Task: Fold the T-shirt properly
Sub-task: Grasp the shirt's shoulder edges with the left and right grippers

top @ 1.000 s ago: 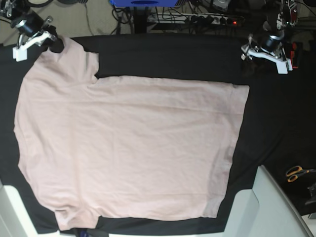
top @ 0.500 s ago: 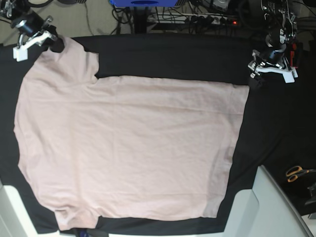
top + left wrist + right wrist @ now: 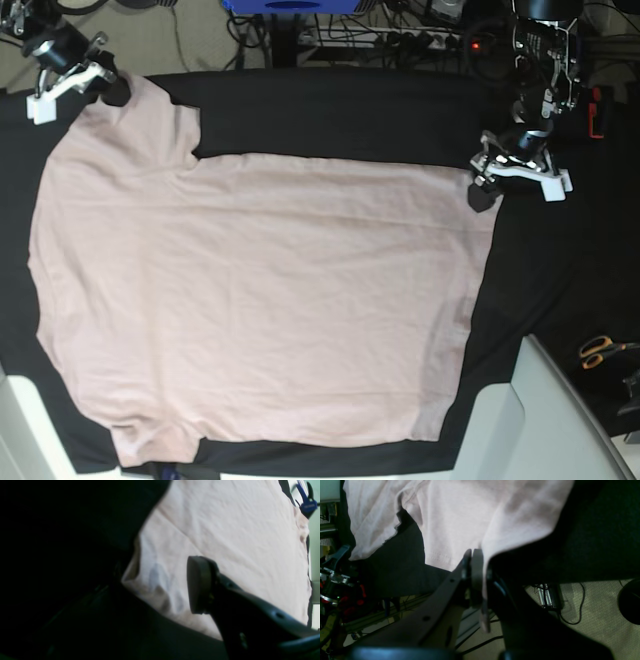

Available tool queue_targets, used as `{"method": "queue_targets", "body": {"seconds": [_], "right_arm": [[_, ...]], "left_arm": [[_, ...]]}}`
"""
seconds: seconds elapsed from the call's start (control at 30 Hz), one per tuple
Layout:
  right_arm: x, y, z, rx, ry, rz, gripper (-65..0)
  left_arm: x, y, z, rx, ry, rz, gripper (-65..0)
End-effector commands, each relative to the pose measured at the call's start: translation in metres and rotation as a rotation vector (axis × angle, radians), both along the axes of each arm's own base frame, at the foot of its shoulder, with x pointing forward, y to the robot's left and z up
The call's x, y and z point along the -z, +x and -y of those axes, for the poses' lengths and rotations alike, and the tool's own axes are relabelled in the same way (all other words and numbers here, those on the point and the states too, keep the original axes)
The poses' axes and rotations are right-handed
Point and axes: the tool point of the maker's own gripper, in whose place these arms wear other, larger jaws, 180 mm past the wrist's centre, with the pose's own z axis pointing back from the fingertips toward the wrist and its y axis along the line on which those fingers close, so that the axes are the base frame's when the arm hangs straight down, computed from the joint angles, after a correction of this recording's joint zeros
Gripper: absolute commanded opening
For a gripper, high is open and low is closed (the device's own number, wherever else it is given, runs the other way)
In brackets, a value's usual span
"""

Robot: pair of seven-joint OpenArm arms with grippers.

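**Right gripper** (image 3: pixel 108 88) — far-left corner of the base view, at the table's back edge. Jaws pressed together on the hem of the upper sleeve; the wrist view shows pink cloth pinched between the two pads and a strip of it hanging out below them (image 3: pixel 477 562).

**T-shirt** (image 3: pixel 260 300) — pale pink, plain, spread flat on the black table cloth (image 3: pixel 340 110). It runs from the right gripper's sleeve across most of the table to the hem beside the left gripper. Neck end lies toward the right gripper's side, bottom hem toward the left gripper's. A second sleeve lies at the near edge, well apart from both grippers. Light creases across the body; no fold made yet.

**Left gripper** (image 3: pixel 484 186) — at the far corner of the hem, low over the cloth edge. Jaws stand partly apart. In the wrist view one dark pad (image 3: pixel 198 585) hovers over the hem corner, pink fabric showing beyond it; the other finger is lost in shadow. No cloth is gripped.

**Scissors** (image 3: pixel 600 350) — orange-handled, on the dark surface beyond the left gripper, near the right edge, well apart from the shirt.

**White block** (image 3: pixel 545 420) — pale slanted surface at the near right corner, just past the hem.
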Motion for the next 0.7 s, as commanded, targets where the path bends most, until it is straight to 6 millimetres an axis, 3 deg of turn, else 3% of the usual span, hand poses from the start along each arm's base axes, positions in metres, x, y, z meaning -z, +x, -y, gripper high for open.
{"method": "queue_targets", "body": {"seconds": [0.0,0.1,0.33,0.67], "right_arm": [[-0.0076,0.0058,0.0066,0.003,-0.01,0.034,-64.4],[-0.0076,0.0058,0.0066,0.003,-0.01,0.034,-64.4],[-0.0072,0.0055,0.0066,0.003,-0.009,0.033,-64.4],[-0.0078,0.0045,0.0061,-0.001,-0.012,0.032,-64.4]], "left_arm": [[0.0065,-0.0073,0.0031,0.024,0.0,-0.042,-30.9],[0.0061,-0.0066,0.0031,0.024,0.0,-0.04,-34.6],[0.0066,-0.0065,0.0039,0.026,-0.001,-0.043,-64.7],[0.0112,-0.0072,0.0034,0.025,-0.006,-0.058,-65.0]]}}
